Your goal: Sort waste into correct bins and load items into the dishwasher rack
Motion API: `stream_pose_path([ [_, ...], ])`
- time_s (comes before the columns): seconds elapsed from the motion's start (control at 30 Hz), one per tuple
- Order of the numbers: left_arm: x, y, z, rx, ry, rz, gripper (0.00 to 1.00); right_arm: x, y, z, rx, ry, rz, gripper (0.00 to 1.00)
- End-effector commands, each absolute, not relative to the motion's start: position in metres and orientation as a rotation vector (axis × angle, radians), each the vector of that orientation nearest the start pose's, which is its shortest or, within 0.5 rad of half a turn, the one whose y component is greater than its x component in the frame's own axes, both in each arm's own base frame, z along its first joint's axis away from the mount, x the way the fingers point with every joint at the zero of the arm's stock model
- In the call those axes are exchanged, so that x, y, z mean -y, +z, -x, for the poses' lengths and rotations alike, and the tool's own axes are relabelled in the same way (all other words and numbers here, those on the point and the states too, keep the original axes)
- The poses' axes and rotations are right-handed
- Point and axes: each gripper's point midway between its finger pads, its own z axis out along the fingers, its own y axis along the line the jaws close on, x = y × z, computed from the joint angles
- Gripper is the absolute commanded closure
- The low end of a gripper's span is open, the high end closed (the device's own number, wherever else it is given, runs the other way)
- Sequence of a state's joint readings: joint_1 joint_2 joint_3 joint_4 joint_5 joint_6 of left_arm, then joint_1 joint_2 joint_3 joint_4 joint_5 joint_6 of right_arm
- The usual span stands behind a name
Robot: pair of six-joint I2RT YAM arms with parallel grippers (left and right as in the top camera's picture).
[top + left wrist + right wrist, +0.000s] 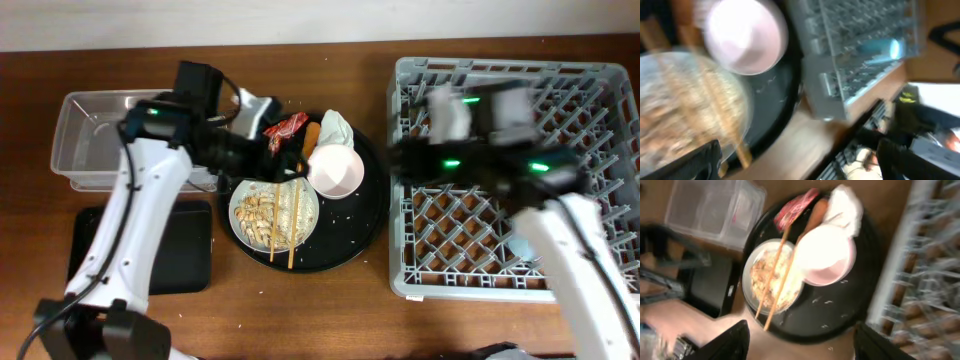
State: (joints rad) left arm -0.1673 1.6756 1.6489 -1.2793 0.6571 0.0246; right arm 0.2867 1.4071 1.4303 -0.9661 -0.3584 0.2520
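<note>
On the round black tray (365, 225), a white bowl (335, 172) stands beside a pale dish (250, 205) of rice and scraps with two chopsticks (285, 225) across it. A red wrapper (290, 125), a wooden spoon (312, 135) and a white napkin (336, 125) lie behind them. My left gripper (280, 163) is open and empty over the dish's far edge (800, 167). My right gripper (398, 155) is open and empty at the left rim of the grey rack (520, 80), looking down on the tray (800, 345). A blue cup (880, 47) lies in the rack.
The clear tub (100, 140) stands at the far left, with the shallow black tray (180, 250) in front of it. The right wrist view shows the bowl (822, 255), dish (757, 275), chopsticks (782, 277), wrapper (795, 207) and tub (715, 210). Both wrist views are blurred.
</note>
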Motion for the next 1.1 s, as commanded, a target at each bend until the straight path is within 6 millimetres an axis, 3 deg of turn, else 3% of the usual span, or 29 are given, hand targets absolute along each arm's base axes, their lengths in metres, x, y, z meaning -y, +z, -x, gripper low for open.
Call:
stream_pose_path([
  [0.0,0.073,0.28,-0.34,-2.73,-0.429,-0.066,0.01,-0.148,0.187,-0.356,-2.659,0.201,-0.108,0.38],
  [0.07,0.051,0.31,-0.327,-2.677,-0.344,0.004,0.01,-0.158,0.148,-0.376,-2.708,0.169,-0.134,0.38],
  [0.13,0.046,0.326,-0.314,-2.634,-0.331,0.011,0.01,-0.179,0.107,-0.389,-2.777,0.25,-0.061,0.46],
  [0.2,0.045,0.34,-0.301,-2.589,-0.319,0.006,0.01,-0.187,0.069,-0.392,-2.844,0.253,-0.051,0.51],
  [0.3,0.045,0.351,-0.292,-2.55,-0.318,0.0,0.01,-0.189,0.04,-0.396,-2.881,0.233,-0.053,0.59],
  [0.33,0.045,0.352,-0.291,-2.546,-0.318,-0.001,0.01,-0.19,0.032,-0.395,-2.897,0.235,-0.052,0.67],
  [0.37,0.045,0.352,-0.291,-2.546,-0.318,-0.001,0.01,-0.19,0.029,-0.393,-2.913,0.236,-0.051,0.88],
  [0.4,0.045,0.352,-0.291,-2.547,-0.318,-0.001,0.01,-0.19,0.031,-0.393,-2.911,0.235,-0.052,0.96],
  [0.43,0.045,0.352,-0.291,-2.547,-0.318,-0.001,0.01,-0.188,0.039,-0.394,-2.901,0.231,-0.056,0.96],
  [0.53,0.045,0.352,-0.291,-2.546,-0.318,-0.001,0.01,-0.171,0.088,-0.402,-2.829,0.216,-0.102,0.96],
  [0.63,0.045,0.352,-0.291,-2.547,-0.318,-0.001,0.01,-0.138,0.172,-0.408,-2.661,0.191,-0.173,0.96],
  [0.67,0.045,0.352,-0.291,-2.547,-0.318,-0.001,0.01,-0.117,0.21,-0.406,-2.573,0.151,-0.19,0.96],
  [0.7,0.045,0.352,-0.291,-2.547,-0.318,-0.001,0.01,-0.095,0.235,-0.402,-2.506,0.072,-0.22,0.96],
  [0.73,0.045,0.352,-0.291,-2.547,-0.318,-0.001,0.01,-0.049,0.267,-0.392,-2.392,-0.138,-0.314,0.96],
  [0.77,0.045,0.352,-0.291,-2.547,-0.318,-0.001,0.01,-0.019,0.285,-0.384,-2.318,-0.289,-0.382,0.96],
  [0.83,0.045,0.352,-0.291,-2.547,-0.318,-0.001,0.0,0.059,0.326,-0.354,-2.107,-0.762,-0.563,0.96],
  [0.87,0.045,0.352,-0.291,-2.547,-0.318,-0.001,0.01,0.087,0.335,-0.344,-2.038,-0.93,-0.63,0.96],
  [0.93,0.045,0.352,-0.291,-2.547,-0.318,-0.001,0.01,0.125,0.331,-0.336,-2.002,-1.107,-0.727,0.96],
  [1.03,0.045,0.352,-0.291,-2.547,-0.318,-0.001,0.01,0.15,0.302,-0.345,-2.056,-1.194,-0.78,0.96],
  [1.07,0.045,0.352,-0.291,-2.547,-0.318,-0.001,0.01,0.161,0.284,-0.353,-2.083,-1.243,-0.793,0.96],
])
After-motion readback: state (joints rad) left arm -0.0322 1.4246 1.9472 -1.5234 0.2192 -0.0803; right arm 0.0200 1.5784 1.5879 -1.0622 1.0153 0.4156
